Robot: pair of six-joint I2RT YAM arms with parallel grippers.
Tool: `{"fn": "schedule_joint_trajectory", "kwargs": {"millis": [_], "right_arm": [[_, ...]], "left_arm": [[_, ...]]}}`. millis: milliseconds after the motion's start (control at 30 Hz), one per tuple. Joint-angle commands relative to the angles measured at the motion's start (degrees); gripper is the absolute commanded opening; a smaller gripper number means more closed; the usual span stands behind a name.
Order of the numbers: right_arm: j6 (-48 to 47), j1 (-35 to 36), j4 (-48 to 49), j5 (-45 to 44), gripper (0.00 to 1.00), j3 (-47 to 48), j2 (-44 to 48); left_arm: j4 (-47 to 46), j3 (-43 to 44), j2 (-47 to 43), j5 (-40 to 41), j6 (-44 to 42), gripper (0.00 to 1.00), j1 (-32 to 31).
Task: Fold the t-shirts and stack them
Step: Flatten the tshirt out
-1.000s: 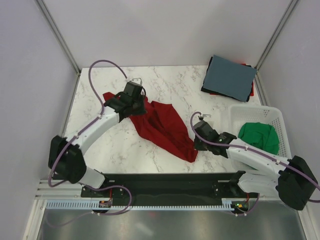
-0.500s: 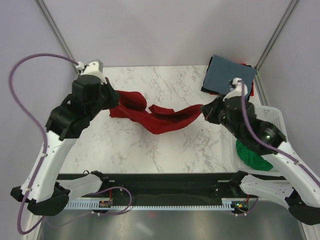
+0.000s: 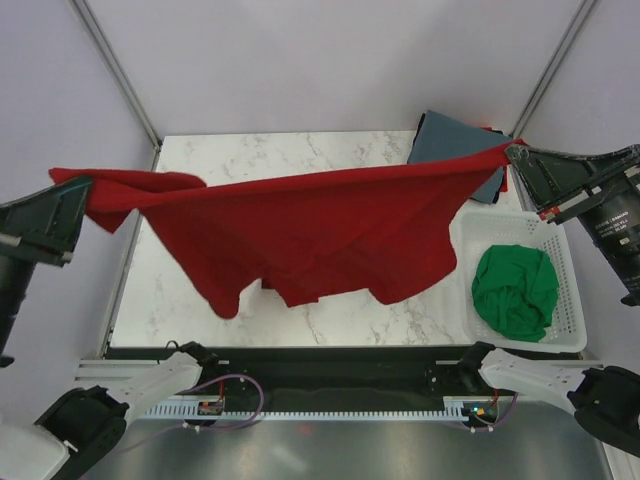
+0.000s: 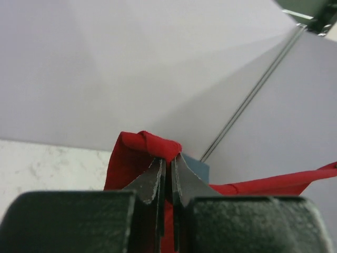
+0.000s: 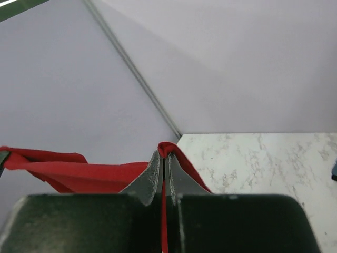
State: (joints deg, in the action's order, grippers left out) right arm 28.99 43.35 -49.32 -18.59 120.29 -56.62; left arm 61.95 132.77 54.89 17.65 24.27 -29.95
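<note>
Pinching the red t-shirt [image 3: 310, 235] taut, left gripper [image 3: 82, 192] and right gripper [image 3: 516, 153] should descend level, laying it flat short of the counter [image 3: 330, 160]'s right edge.

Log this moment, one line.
left gripper: shut on red t-shirt | right gripper: same | red t-shirt stretched aloft | green t-shirt in basket

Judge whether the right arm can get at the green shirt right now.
Probably not yet: the right claw is shut on the red shirt. The green shirt lies uncovered in the basket.
</note>
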Motion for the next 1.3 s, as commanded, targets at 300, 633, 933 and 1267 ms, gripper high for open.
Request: {"fn": "schedule_joint_trajectory", "kwargs": {"millis": [300, 633, 933, 1267], "right_arm": [[-8.78, -2.3, 23.12, 27.2, 0.0, -6.73, 9.15], [-9.47, -10.22, 10.67, 0.28, 0.0, -7.6, 0.65], [1.94, -29.35, 5.29, -7.38, 0.11, -27.3, -32.13], [-0.78, -27.44, 15.12, -2.43, 0.98, -41.42, -24.34]], "left_arm": [[-24.95, 3.28, -6.29, -28.45, -12.32, 0.02, 11.32], [-26.88, -8.62, 3.02, -29.09, -11.44, 0.02, 15.98], [-8.69, -11.45, 41.79, -22.72, -10.49, 0.37, 20.44], [-24.16, -42.84, 28.26, -23.11, -9.86, 1.0, 20.37]]}}
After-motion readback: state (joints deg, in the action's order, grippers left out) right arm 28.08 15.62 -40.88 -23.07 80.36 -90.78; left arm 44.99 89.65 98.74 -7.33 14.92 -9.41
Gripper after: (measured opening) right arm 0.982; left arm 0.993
